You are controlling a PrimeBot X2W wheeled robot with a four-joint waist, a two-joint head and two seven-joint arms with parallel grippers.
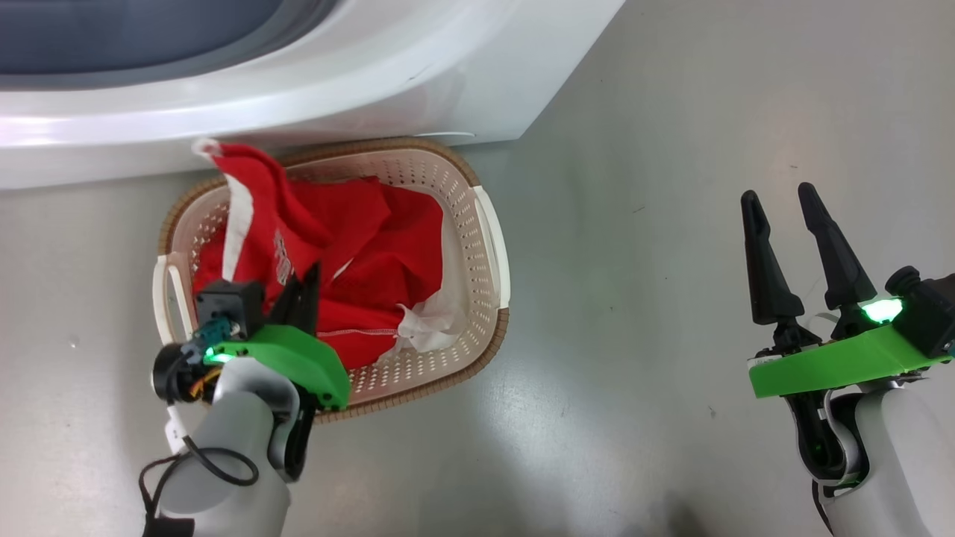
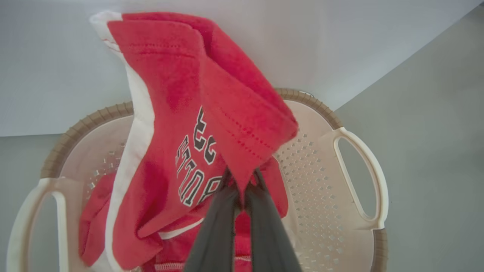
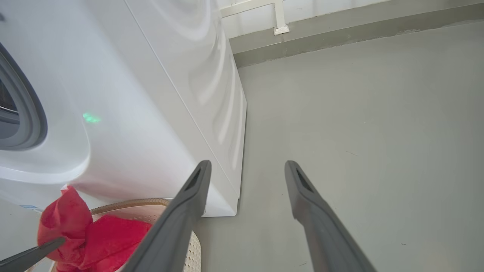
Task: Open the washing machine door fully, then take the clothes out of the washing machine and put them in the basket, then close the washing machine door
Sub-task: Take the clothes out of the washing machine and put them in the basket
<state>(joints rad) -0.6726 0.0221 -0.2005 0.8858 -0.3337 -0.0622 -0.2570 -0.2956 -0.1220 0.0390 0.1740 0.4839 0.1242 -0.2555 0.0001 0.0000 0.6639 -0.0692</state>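
While my left claw (image 2: 242, 178) is pinched shut on a fold of the clothes (image 2: 166, 151), over the basket (image 1: 456, 161) before the washing machine (image 1: 418, 67), I should lower, then let go, so nothing drapes over the rim. My right claw (image 1: 780, 195) stands open, empty.

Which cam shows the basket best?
Head view: nearly all the basket from above, clothes inside. Left wrist view cuts off its near side, with clothes hanging in front; right wrist view has a sliver of rim.

Red cloth clothes (image 1: 373, 246), matt plastic basket (image 1: 466, 253), glossy white washing machine (image 1: 373, 74), smooth floor (image 1: 671, 261)
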